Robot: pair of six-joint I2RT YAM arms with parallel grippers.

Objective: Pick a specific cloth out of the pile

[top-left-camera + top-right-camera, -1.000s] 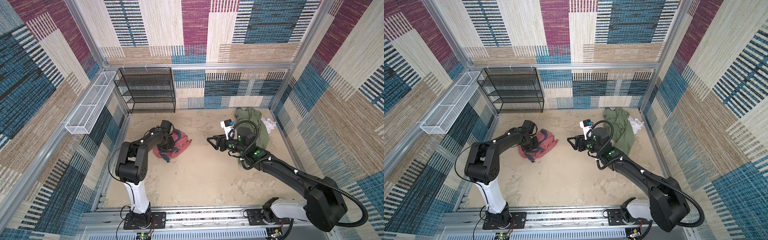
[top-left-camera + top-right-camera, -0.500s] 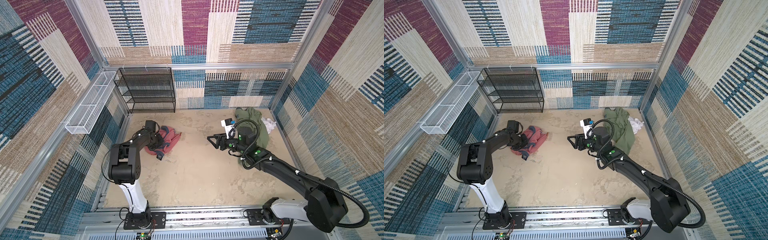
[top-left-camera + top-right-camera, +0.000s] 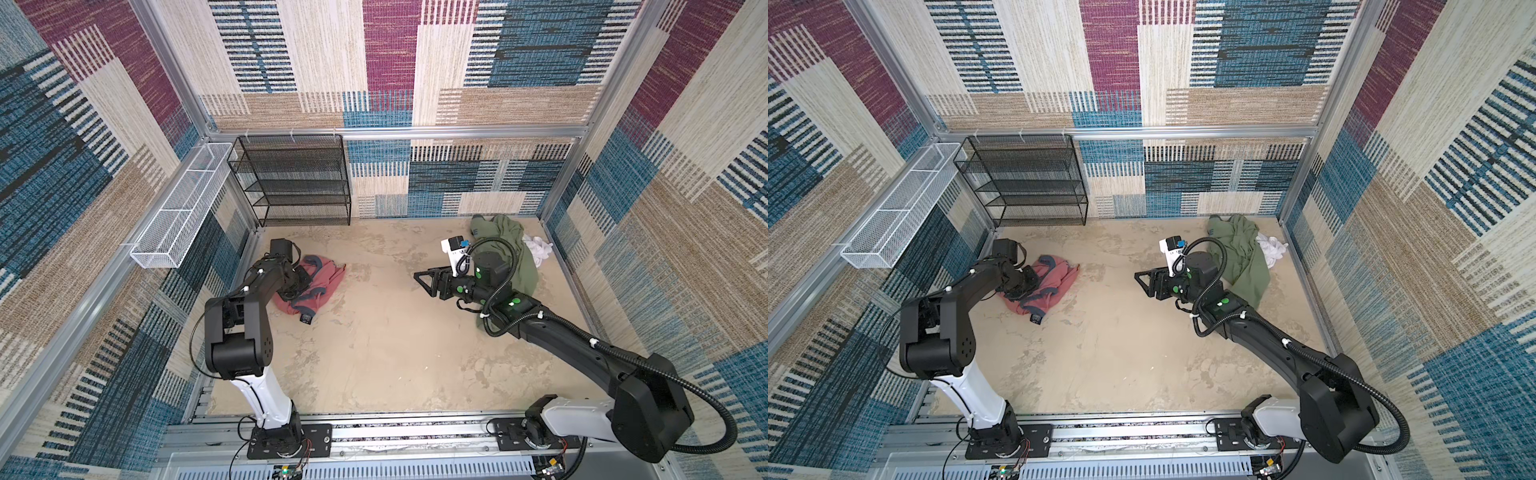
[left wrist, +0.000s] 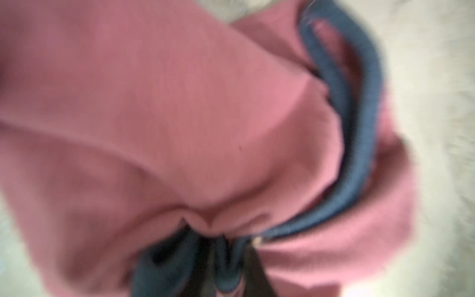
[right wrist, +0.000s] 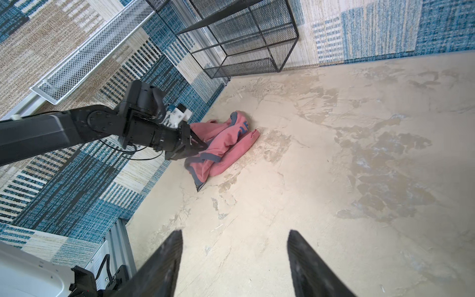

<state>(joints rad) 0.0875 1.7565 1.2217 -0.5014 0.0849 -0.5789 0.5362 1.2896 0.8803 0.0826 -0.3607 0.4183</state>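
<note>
Since a second ago your left arm has dragged the salmon cloth [image 3: 320, 282] further toward the left wall, away from the open floor, and the garment now lies bunched there rather than stretched.

Your left gripper [image 5: 196, 147] sits at the cloth's left side. The left wrist view is filled with blurred pink fabric and blue-grey trim right up against the lens, and something dark shows at its lower edge, but you cannot tell from any view whether the jaws are clamped on the fabric or have let go. Your right gripper [image 3: 426, 281] hangs over bare floor with its jaws spread and nothing between them.

Further out, the cloth rests on the sandy floor [image 3: 395, 332] near the left wall, in front of the black mesh rack [image 3: 295, 183], and well apart from the pile [image 3: 1241, 253] of olive green and white garments in the far right corner. So the separation looks essentially done.

To finish well, you should probably confirm the release before lifting: open fully, then rise straight up so the trim band does not snag a finger and trail. Keep your right arm parked clear of the pile.
</note>
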